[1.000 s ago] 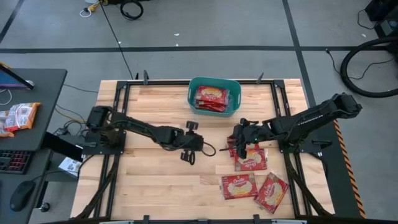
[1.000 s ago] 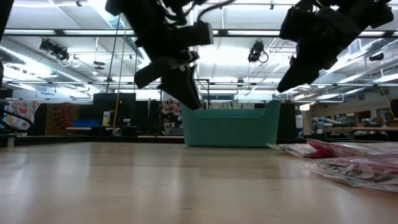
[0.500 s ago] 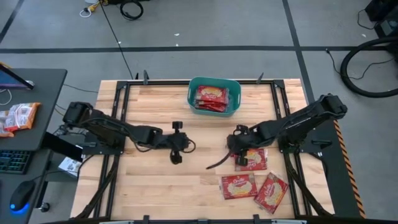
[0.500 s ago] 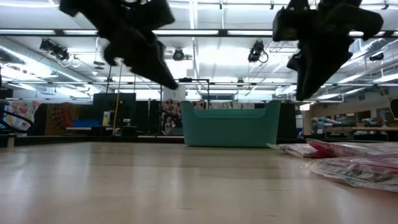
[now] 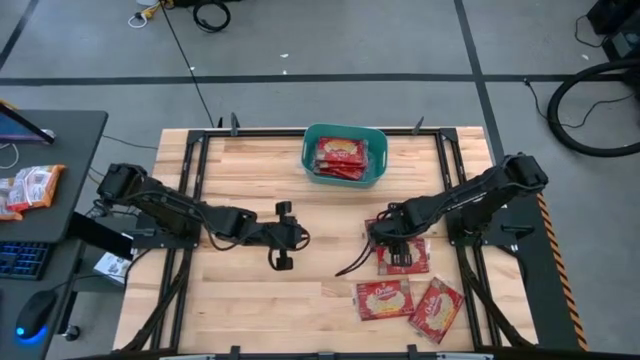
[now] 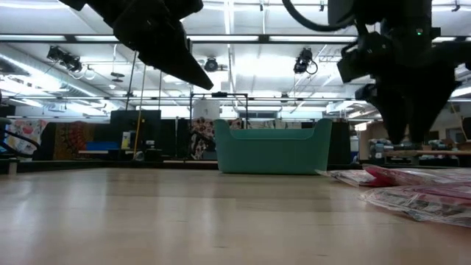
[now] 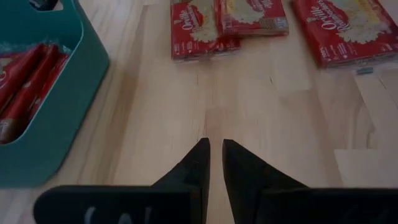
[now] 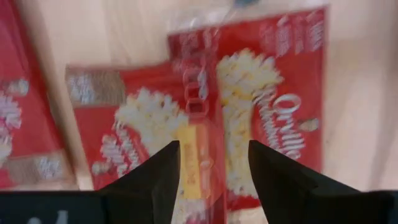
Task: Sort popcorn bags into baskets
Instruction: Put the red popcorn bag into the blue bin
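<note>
A teal tub (image 5: 378,160) stands at the table's far middle with red popcorn packets (image 5: 340,155) lying in it. More packets lie flat on the right half: an overlapping pile (image 5: 408,256) and two near the front edge (image 5: 385,298), (image 5: 435,308). My right gripper (image 5: 386,240) hangs over the pile, pointing down and open. In its wrist view the fingers (image 8: 214,155) stand on either side of two overlapping packets (image 8: 249,106), above them. My left gripper (image 5: 298,237) hovers over bare wood left of centre, shut (image 7: 215,146), pointing toward the table's right.
A loose black cable (image 5: 350,266) hangs from the right arm near the pile. Black metal rails (image 5: 190,170) frame the tabletop. A desk to the left carries another packet (image 5: 30,185). Bare wood (image 5: 260,300) lies in the near left and middle.
My left gripper has drawn back from the centre toward the table's left and risen. My right gripper has tipped to point straight down and sunk toward the pile of packets. The packets have not moved.
</note>
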`<state>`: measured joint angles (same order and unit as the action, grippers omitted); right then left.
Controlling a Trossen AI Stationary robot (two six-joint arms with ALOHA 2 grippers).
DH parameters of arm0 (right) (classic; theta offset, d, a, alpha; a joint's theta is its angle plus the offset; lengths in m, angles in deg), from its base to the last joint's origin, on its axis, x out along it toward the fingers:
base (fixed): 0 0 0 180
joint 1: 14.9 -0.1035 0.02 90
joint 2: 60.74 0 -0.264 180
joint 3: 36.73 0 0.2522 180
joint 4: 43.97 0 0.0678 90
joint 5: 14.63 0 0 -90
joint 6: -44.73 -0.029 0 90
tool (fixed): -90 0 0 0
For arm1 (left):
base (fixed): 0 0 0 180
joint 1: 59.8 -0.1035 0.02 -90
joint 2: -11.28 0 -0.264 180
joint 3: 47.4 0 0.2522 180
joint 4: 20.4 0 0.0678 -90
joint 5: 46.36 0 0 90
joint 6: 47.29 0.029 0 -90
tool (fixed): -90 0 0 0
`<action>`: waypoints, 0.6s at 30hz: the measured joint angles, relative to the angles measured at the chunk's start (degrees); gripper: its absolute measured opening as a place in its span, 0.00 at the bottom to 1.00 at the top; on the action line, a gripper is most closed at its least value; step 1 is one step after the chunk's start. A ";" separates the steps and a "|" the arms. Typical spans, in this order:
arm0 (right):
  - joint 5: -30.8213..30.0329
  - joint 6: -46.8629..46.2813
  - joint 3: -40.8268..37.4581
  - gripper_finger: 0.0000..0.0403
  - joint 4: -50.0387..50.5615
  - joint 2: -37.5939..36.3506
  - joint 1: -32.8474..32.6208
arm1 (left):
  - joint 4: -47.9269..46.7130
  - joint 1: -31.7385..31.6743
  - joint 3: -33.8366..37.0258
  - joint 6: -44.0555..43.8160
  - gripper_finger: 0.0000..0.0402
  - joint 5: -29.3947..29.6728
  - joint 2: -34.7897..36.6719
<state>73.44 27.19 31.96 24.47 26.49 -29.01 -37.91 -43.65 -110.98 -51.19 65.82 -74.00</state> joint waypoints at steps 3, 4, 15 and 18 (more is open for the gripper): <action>1.89 1.10 -0.82 0.49 -1.26 0.10 0.78 | 0.22 0.35 0.00 -0.02 0.12 0.01 0.00; 2.01 1.20 -1.29 0.49 -1.38 0.07 1.03 | 0.15 0.48 0.00 -0.03 0.12 0.02 0.00; -2.84 -8.94 -2.40 0.42 -1.00 1.11 -4.80 | -0.90 0.54 0.00 -0.94 0.12 0.03 0.00; -4.67 -12.06 -2.44 0.42 -0.99 2.10 -9.33 | -0.93 0.54 0.00 -0.97 0.12 0.01 0.00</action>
<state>68.77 15.13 29.52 23.48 28.59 -38.34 -38.84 -43.11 -110.98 -52.16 65.84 -74.00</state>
